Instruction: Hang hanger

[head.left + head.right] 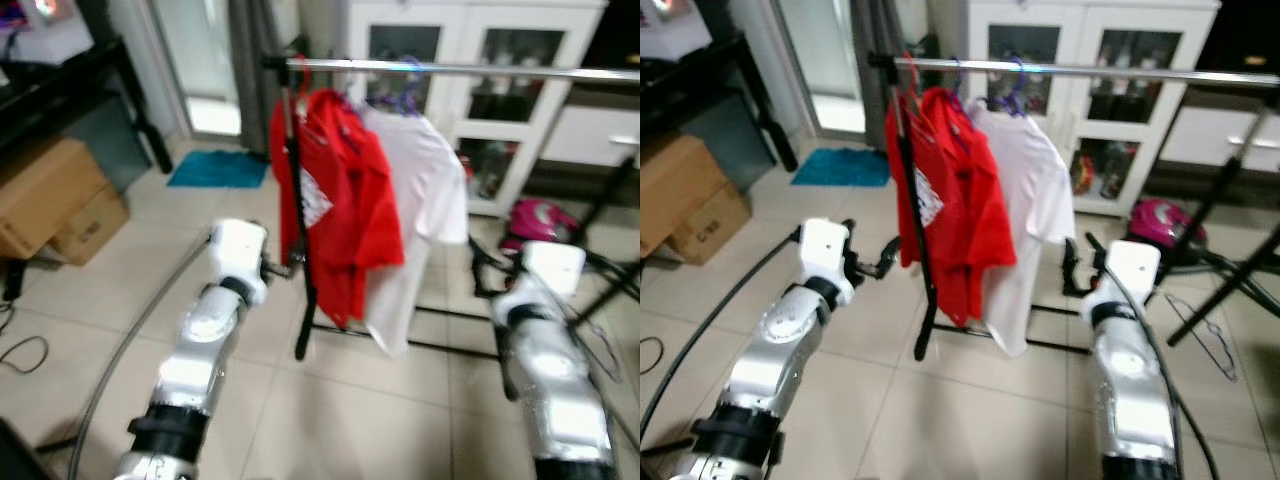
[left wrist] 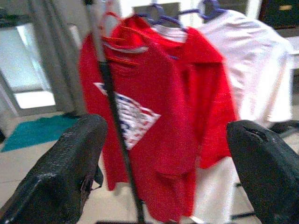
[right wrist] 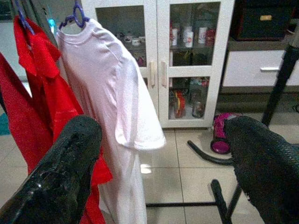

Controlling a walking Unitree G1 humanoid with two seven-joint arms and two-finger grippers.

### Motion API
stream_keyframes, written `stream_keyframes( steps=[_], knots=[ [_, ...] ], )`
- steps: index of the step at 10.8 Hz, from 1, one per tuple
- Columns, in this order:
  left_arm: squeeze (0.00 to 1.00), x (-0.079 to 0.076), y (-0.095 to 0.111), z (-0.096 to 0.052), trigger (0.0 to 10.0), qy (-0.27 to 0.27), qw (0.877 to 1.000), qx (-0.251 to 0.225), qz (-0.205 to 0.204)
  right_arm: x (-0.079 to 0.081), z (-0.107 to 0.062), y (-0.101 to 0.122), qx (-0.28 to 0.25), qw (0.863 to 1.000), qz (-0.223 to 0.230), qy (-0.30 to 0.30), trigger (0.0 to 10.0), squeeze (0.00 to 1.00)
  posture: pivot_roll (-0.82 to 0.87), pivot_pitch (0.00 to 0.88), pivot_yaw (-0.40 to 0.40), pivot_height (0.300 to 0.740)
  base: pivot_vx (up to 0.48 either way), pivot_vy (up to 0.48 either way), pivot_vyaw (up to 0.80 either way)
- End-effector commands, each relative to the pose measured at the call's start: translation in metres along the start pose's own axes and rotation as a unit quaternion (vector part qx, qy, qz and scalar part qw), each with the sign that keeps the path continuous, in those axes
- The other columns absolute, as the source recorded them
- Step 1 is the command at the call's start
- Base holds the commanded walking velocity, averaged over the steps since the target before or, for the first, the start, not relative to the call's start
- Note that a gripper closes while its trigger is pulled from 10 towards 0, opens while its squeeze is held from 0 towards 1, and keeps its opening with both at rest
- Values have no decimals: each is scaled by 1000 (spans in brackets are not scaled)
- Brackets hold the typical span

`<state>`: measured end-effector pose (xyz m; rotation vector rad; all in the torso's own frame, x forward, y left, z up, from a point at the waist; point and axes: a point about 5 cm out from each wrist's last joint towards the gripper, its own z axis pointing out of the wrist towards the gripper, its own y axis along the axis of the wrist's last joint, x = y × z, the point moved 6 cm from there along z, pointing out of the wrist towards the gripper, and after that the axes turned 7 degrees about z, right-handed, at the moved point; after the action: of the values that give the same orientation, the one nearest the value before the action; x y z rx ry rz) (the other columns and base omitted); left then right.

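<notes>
Both grippers, left gripper [image 2: 159,163] and right gripper [image 3: 163,163], gape empty before the rail [image 1: 1090,72], where red shirt [image 1: 950,220] and white shirt [image 1: 1035,220] hang. You've one bare hanger [image 1: 1205,340] left on the floor, it seems.

The two eye views look forward and down from the head over both silver arms at a clothes rack [image 1: 470,70] standing near on a tiled floor. They share almost the whole scene, slightly offset sideways: the red shirt [image 1: 340,210], the white shirt [image 1: 1035,200] and the glass cabinet [image 1: 1090,60] behind. The left wrist view looks along its wide-apart fingers [image 2: 60,177], close to the red shirt and the rack's black post [image 2: 114,130]. The right wrist view faces between its spread fingers [image 3: 60,172] toward the white shirt, the cabinet and a pink vacuum [image 3: 219,137], which the eye views also show.
</notes>
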<state>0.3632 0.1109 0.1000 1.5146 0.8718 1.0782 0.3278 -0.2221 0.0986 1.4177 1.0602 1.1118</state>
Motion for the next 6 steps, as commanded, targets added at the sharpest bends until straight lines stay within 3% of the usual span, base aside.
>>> stream_keyframes(
  steps=[1,6],
  knots=[
    [1000,15,0,-4,10000,19,1000,1,9,20,4,2,-5,1000,-4,30,10000,0,-5,0,20,740,337,0,0],
    [1000,11,4,-2,10000,8,1000,-1,10,21,5,1,-5,1000,-5,29,10000,0,-9,0,25,740,337,0,0]
  ],
)
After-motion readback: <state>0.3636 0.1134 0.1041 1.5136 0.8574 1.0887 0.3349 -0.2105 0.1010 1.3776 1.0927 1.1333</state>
